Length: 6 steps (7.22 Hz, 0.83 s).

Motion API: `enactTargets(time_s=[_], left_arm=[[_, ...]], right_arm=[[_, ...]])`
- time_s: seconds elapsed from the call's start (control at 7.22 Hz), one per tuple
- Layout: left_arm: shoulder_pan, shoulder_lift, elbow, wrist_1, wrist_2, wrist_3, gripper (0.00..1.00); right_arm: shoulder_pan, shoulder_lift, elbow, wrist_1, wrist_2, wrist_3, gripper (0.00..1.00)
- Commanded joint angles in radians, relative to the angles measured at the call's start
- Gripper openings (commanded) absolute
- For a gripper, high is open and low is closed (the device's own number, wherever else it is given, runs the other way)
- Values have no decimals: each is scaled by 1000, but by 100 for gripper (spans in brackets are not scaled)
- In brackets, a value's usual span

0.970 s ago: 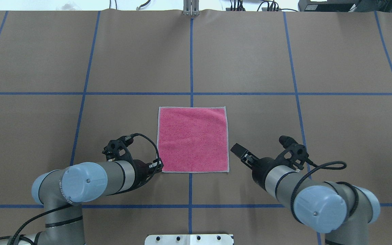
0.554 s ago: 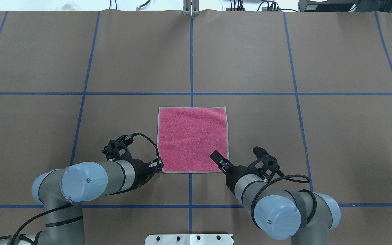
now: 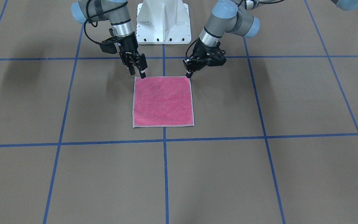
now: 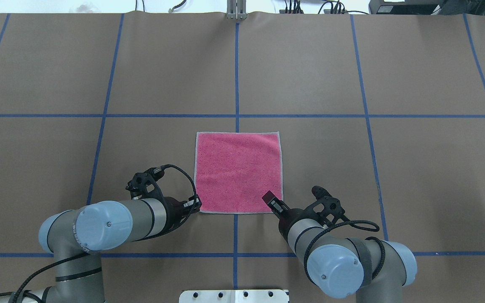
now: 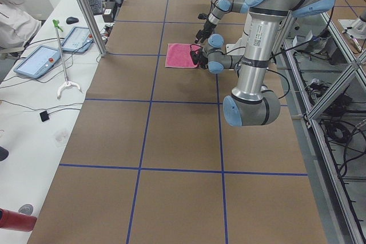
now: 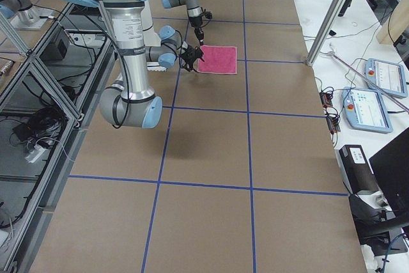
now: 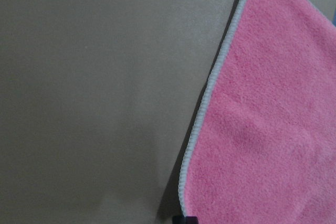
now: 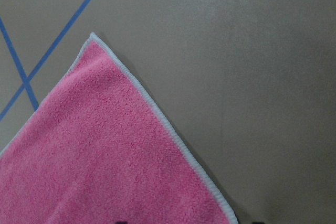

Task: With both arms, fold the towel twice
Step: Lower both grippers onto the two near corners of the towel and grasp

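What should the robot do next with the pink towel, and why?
Probably pinch the towel by its robot-side corners. It lies flat and unfolded, with the left gripper at one of those corners and the right gripper at the other.

Overhead camera sits high behind the base (image 4: 234, 296), looking forward and down, towel (image 4: 238, 172) near centre. Front camera faces it from across the table (image 3: 259, 174), steeply down, base at the top, and both take in the whole towel. Side cameras look along the table from either end, far off. Wrist cameras hang very close, each catching one towel corner.
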Motion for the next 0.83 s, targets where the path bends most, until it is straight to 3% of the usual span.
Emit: enactTargets(time_s=[0.0,0.28,0.55,0.69], left_arm=[[0,0,-1,0,-1,1,0],[0,0,-1,0,-1,1,0],[0,-1,1,0,-1,1,0],[0,-1,1,0,-1,1,0]], right_arm=[[-1,-1,-1,-5,-1,1,61],[-3,2,-3,-30,-9,-1,60],[-1,2,-1,-55,-9,-16,69],[0,2,-1,-55,-7,-16,69]])
